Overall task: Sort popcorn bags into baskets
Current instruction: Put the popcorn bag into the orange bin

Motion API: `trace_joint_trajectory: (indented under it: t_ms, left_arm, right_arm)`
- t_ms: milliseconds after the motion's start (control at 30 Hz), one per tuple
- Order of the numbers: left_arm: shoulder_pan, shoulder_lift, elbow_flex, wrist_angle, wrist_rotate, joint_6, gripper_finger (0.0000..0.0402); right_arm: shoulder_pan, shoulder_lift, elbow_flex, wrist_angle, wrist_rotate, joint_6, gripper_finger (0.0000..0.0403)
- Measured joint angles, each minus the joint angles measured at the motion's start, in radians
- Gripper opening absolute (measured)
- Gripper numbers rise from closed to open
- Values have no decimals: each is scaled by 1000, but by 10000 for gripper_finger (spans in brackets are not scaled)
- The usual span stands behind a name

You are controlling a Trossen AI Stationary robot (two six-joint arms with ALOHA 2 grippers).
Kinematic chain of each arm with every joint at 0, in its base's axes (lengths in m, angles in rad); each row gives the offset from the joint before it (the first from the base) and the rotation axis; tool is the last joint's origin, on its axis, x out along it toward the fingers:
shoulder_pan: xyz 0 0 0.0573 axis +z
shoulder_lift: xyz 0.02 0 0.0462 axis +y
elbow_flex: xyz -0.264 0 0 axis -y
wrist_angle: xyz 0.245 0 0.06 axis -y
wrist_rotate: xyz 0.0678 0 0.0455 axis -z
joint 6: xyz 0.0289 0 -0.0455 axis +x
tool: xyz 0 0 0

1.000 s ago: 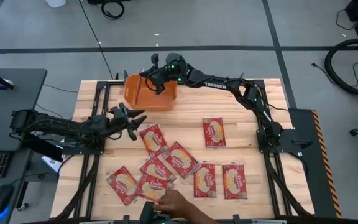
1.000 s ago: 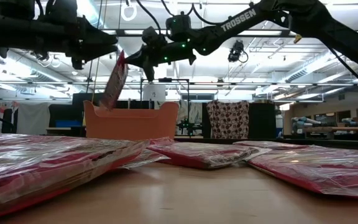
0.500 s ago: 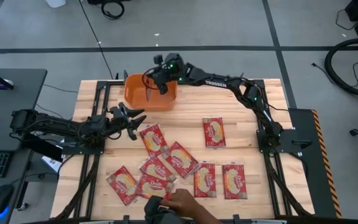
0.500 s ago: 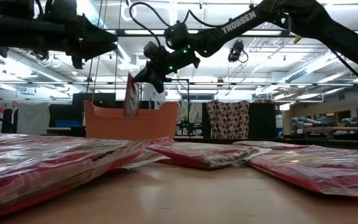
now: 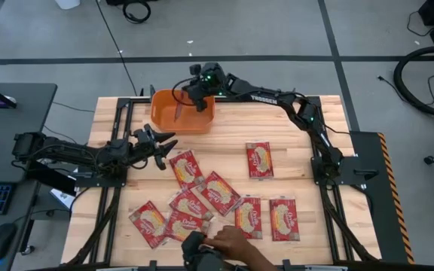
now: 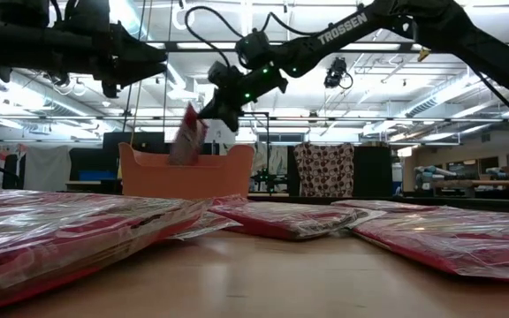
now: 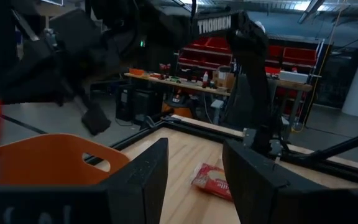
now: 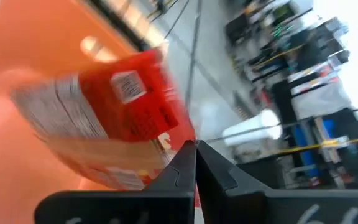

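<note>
The orange basket stands at the table's far side, left of centre. My right gripper hovers over it, shut on a red popcorn bag that hangs down into it. The right wrist view shows this bag against the basket's orange inside. Several more popcorn bags lie flat on the wood nearer the front, one apart on the right. My left gripper waits open and empty at the table's left, level, in front of the basket. My right gripper pinches the bag's upper end between its two fingers, slanting down from the table's right side. The bag hangs tilted below the fingers, lifted clear of the table. Its lower end is hidden behind the basket's near wall.
A person's hand reaches in over the bags at the near edge. Bare wood lies between the basket and the lone bag on the right. Black frame rails run along both table sides.
My right gripper has tipped downward over the basket, still shut. The bag, which stood tilted high above the basket's left end, has swung in and come down, so its lower end now sits behind the basket wall. The person's hand has shifted along the near edge.
</note>
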Motion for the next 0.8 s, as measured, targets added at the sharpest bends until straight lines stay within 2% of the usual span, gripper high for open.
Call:
trace_joint_trajectory:
  t_ms: [100,233,367,433,500,533,633,800]
  left_arm:
    - [0,0,0,-14,0,0,158]
    - [0,0,0,-14,0,2,158]
    - [0,0,0,-14,0,3,158]
    - [0,0,0,-18,0,3,158]
    - [0,0,0,-21,0,3,158]
    - [1,0,0,-23,0,3,158]
    - [3,1,0,-41,0,-1,158]
    - [4,0,0,-60,0,-8,158]
  right_arm:
    - [-10,-32,0,-92,-30,-18,8]
    - [-19,-35,1,-92,-52,-48,8]
    - [-23,-14,0,-51,-190,-69,8]
    - [-20,18,1,37,-254,-63,8]
    - [-11,43,-2,74,-272,-28,8]
    - [-6,56,-1,121,-259,-21,8]
    - [10,65,-2,111,-186,-47,8]
    - [20,49,-1,-24,-26,-120,8]
